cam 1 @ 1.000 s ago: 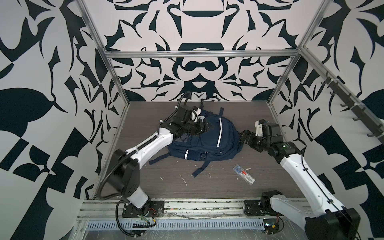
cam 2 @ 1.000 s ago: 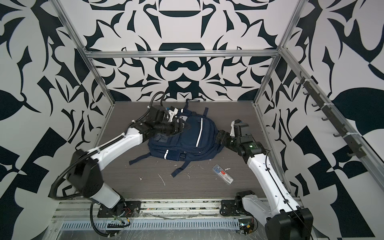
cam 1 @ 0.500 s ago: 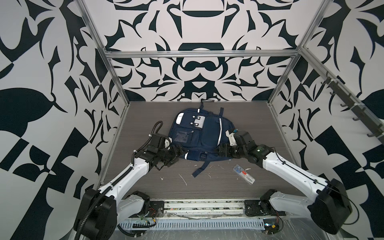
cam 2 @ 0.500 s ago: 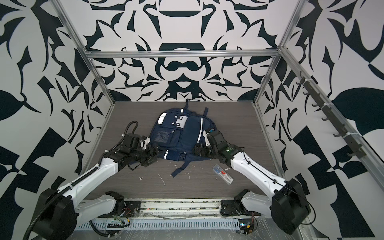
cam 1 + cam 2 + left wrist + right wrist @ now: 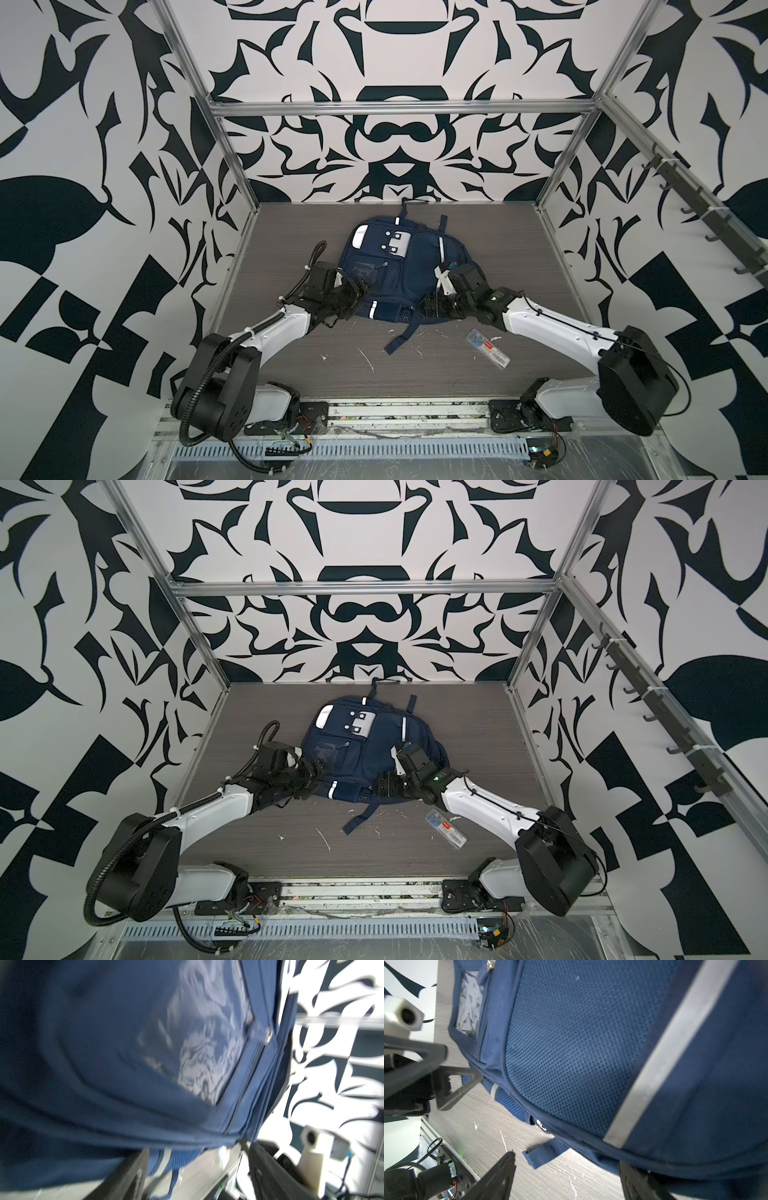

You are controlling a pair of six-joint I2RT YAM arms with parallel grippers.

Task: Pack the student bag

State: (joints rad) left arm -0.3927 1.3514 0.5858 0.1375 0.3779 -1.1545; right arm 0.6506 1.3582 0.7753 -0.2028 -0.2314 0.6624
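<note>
The student bag (image 5: 399,270) (image 5: 365,750), navy with white stripes, lies flat in the middle of the table, its clear card window (image 5: 365,270) facing up. My left gripper (image 5: 357,291) (image 5: 318,777) sits low at the bag's near left corner. In the left wrist view it (image 5: 197,1167) is open, with the bag (image 5: 104,1053) blurred and filling the picture. My right gripper (image 5: 428,305) (image 5: 382,789) is at the near right corner. It (image 5: 566,1178) is open in the right wrist view, with bare table between its fingers and one finger (image 5: 639,1182) against the bag's edge (image 5: 581,1043).
A clear plastic case with a red label (image 5: 488,348) (image 5: 446,828) lies on the table near the right arm. A loose blue strap (image 5: 401,337) trails from the bag toward the front. White scraps (image 5: 365,359) dot the table. A hook rail (image 5: 706,216) runs along the right wall.
A second ago the bag lay flat with both grippers at its far and right sides. It still lies flat, and both grippers have dropped to its near corners.
</note>
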